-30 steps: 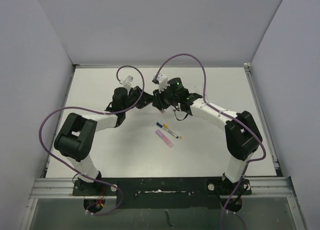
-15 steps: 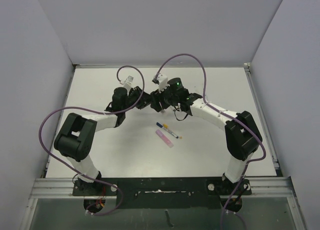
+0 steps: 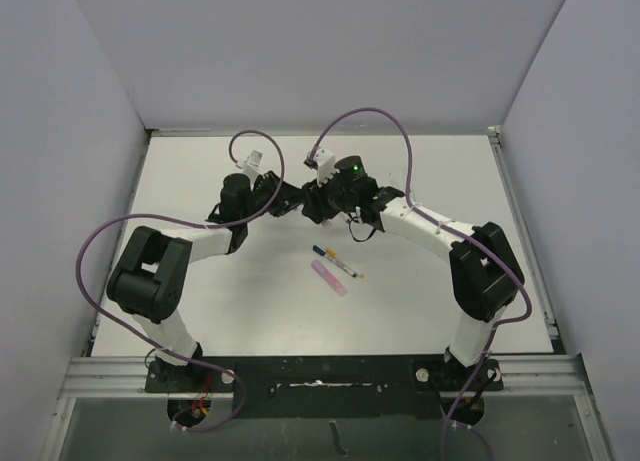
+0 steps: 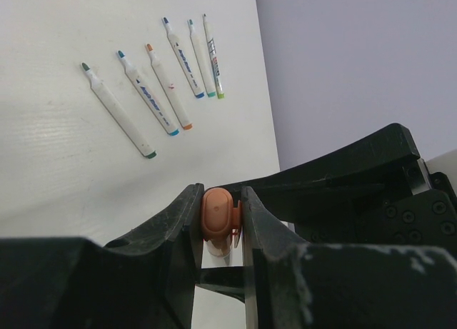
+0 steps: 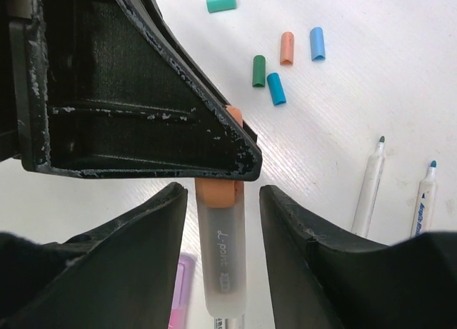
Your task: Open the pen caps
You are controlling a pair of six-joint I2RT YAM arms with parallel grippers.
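Left wrist view: left tool clenches the orange cap. Right tool stands released around the pen body; clench it at six o'clock of the cap, then pull straight.

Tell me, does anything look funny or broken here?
Nothing looks broken or spilled. One odd thing: the pale plastic pen is held only by its stubby orange plastic cap, pinched in the left gripper, while the right gripper stands open around its body without touching it.
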